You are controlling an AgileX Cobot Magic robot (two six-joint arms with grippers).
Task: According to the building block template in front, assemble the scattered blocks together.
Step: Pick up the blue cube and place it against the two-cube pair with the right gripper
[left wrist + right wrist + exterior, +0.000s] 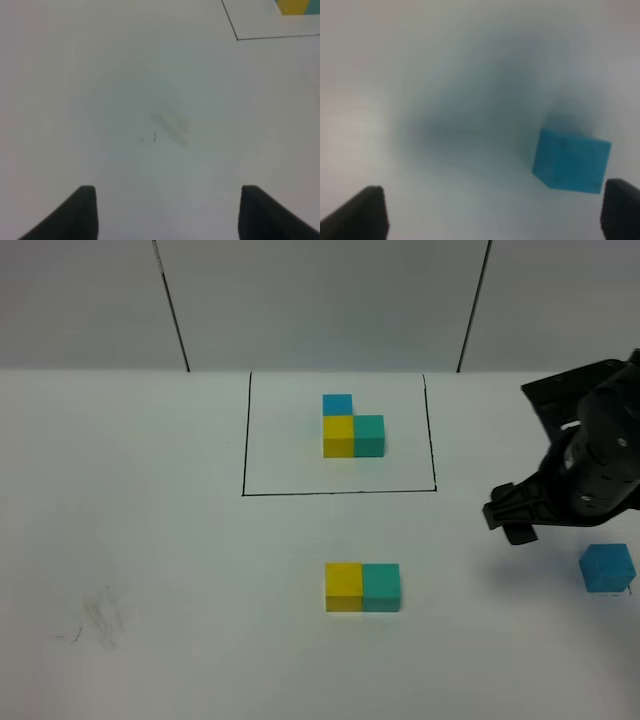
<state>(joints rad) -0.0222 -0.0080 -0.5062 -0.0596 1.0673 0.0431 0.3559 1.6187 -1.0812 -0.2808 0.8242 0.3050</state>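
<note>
The template [350,427] is an L of sky-blue, yellow and teal cubes inside a thin black rectangle at the back centre. In front, an unframed yellow cube [344,587] and teal cube [381,587] sit side by side, touching. The loose sky-blue cube [607,568] lies at the far right; it also shows in the right wrist view [571,160]. My right gripper [512,520] hovers above the table, left of and behind that cube, open and empty [495,215]. My left gripper [167,212] is open and empty over bare table, out of the exterior high view.
A faint grey smudge [103,618] marks the white table at front left, also seen in the left wrist view [170,125]. A corner of the black frame [237,38] shows there. A white panelled wall [320,300] stands behind.
</note>
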